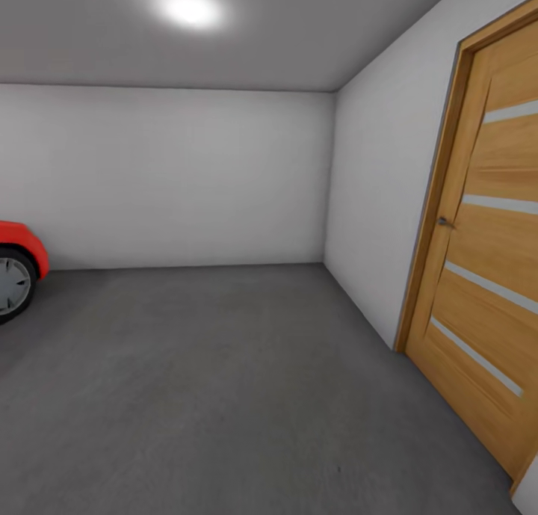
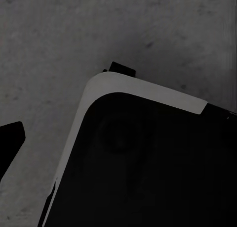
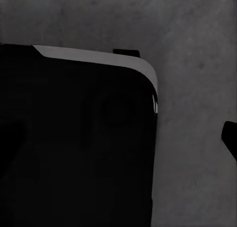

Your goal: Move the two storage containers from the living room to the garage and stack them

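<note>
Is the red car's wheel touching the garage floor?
Yes. In the head view the wheel of the red car is cut off by the picture's edge, but its lower part shows on the floor.

One red car (image 1: 19, 264), one wooden door (image 1: 486, 276) — perhaps one ceiling light (image 1: 188, 8).

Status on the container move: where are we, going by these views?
Done: nothing visibly stacked. The robot is in the garage: grey concrete floor, red car at the left, wooden door at the right. In hand: nothing evident; both wrist views look down past the robot's dark base at concrete, and the grippers' state is unclear. Left: no orange-red bin in sight, so placing and stacking remain.
</note>
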Motion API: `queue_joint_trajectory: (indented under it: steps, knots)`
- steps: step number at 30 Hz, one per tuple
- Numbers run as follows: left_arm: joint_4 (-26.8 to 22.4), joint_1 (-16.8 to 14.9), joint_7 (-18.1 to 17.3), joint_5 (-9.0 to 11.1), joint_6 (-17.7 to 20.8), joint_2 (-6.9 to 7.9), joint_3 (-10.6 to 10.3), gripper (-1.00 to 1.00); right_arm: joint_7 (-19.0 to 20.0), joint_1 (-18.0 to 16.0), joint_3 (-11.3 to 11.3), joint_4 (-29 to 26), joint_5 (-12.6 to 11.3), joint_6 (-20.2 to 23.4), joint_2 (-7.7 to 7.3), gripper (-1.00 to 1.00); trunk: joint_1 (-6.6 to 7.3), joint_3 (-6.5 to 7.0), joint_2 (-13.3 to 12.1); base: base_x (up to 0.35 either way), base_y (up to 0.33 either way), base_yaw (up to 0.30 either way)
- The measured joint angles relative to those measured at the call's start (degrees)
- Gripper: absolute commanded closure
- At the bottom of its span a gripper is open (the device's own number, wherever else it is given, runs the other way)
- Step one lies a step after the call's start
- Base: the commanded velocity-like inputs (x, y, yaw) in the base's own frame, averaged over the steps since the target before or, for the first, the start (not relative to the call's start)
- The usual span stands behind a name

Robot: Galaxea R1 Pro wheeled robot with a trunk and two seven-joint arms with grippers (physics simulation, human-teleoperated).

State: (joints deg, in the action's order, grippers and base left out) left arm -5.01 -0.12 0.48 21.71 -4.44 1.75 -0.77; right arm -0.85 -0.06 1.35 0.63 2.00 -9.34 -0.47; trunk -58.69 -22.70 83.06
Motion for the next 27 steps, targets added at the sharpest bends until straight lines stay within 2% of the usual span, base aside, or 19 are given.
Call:
queue_joint_trajectory:
  steps: [21,27]
  knots:
    - [0.00,0.02,0.00,-0.05,-0.05,-0.01,0.00,-1.00,0.02,0.00,-0.20,0.00,0.25,-0.21,0.26,-1.00,0.00,0.00,0.00,0.325,0.001,-0.001]
    - [-0.01,0.03,0.00,-0.23,-0.25,-0.03,0.00,-1.00,-0.08,0.01,-0.29,0.00,-0.08,-0.19,0.77,-1.00,0.00,0.00,0.00,0.324,0.062,-0.178]
